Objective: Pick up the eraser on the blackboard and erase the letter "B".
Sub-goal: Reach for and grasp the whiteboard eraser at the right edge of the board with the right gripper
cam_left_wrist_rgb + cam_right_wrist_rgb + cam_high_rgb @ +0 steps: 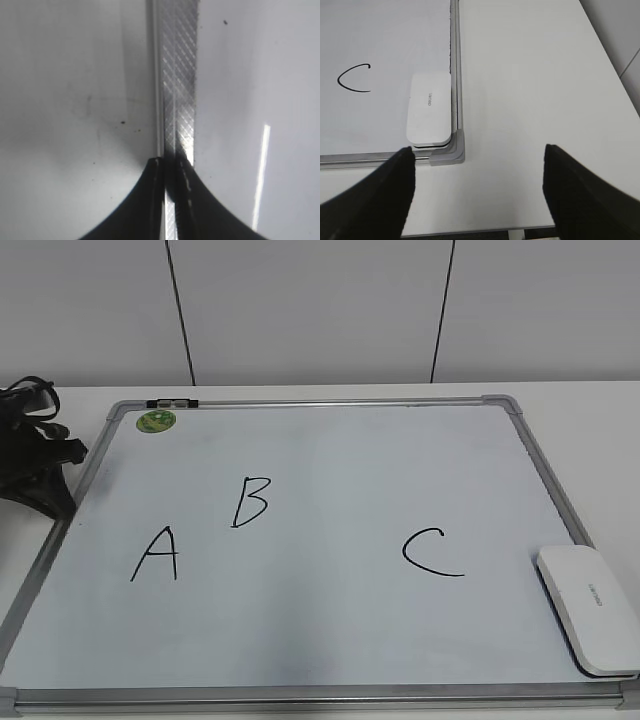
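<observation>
Sitting untouched, the white rounded plastic eraser is lying in the grey-framed whiteboard's near right corner. You're holding the right fingers spread wide above the worktop; the left fingers are pressed together. Black handwritten "B" is intact: nothing's done yet.

The blackboard is showing a white face inside a grey metal frame with grey plastic corners; a round green sticker is sitting at its 11 o'clock corner; the letter "B" is showing thin black strokes; the eraser is showing white with small grey lettering; the left end effector is appearing black over diagonally cross-hatched silver framing; the table is looking white.
</observation>
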